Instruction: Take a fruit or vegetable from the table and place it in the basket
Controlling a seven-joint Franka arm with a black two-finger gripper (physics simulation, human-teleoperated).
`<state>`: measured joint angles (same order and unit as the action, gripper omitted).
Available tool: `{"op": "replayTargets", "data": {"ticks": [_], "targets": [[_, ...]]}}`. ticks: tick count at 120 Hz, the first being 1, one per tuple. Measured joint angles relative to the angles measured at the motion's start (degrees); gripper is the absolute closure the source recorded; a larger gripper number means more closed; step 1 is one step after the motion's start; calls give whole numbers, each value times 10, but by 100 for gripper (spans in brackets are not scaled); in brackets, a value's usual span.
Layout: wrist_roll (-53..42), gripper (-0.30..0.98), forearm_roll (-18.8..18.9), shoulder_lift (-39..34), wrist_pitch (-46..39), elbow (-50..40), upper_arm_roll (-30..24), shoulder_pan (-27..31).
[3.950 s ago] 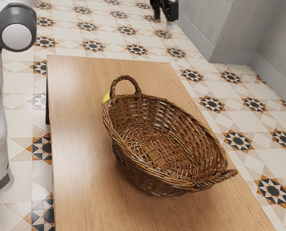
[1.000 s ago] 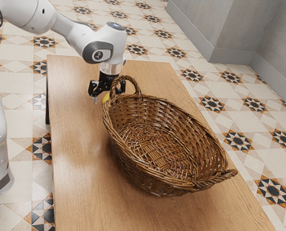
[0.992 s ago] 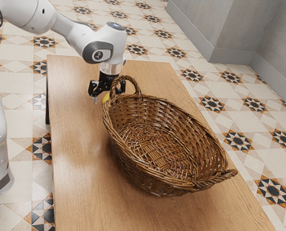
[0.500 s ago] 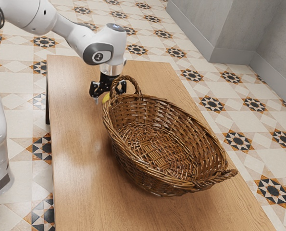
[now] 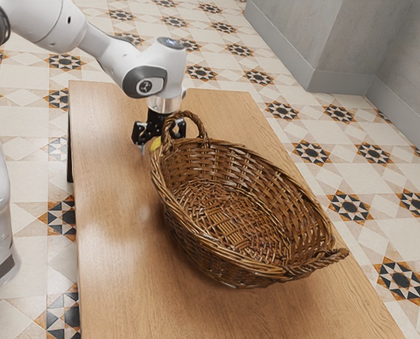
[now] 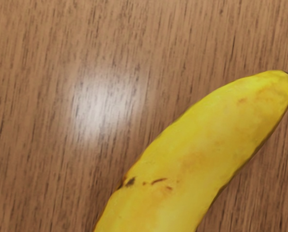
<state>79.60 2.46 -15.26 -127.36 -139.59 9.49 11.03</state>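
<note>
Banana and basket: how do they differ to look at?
The banana is yellow with a few dark marks, while the wicker basket is brown all over. The banana's skin is smooth; the basket's sides are woven. The banana is a slender, gently curved fruit, whereas the basket is a wide, hollow bowl shape with looped handles. The basket is also far larger than the banana. Both are on the wooden table.

Curved yellow banana (image 6: 197, 154) on table (image 5: 118, 254), beside upright wicker basket (image 5: 234, 219)
</note>
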Motion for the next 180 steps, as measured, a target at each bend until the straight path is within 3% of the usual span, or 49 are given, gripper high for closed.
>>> {"op": "replayTargets", "data": {"ticks": [21, 48, 63, 90, 126, 141, 180], "targets": [[0, 3, 0, 1, -1, 0, 0, 0], [-7, 43, 0, 1, -1, 0, 1, 0], [-10, 53, 0, -1, 1, 0, 1, 0], [-19, 55, 1, -33, 14, 16, 1, 0], [-27, 56, 2, -30, 129, 227, -25, -6], [-29, 56, 1, -37, 173, 275, -78, -6], [-32, 56, -3, -66, 229, 283, -262, -7]]}}
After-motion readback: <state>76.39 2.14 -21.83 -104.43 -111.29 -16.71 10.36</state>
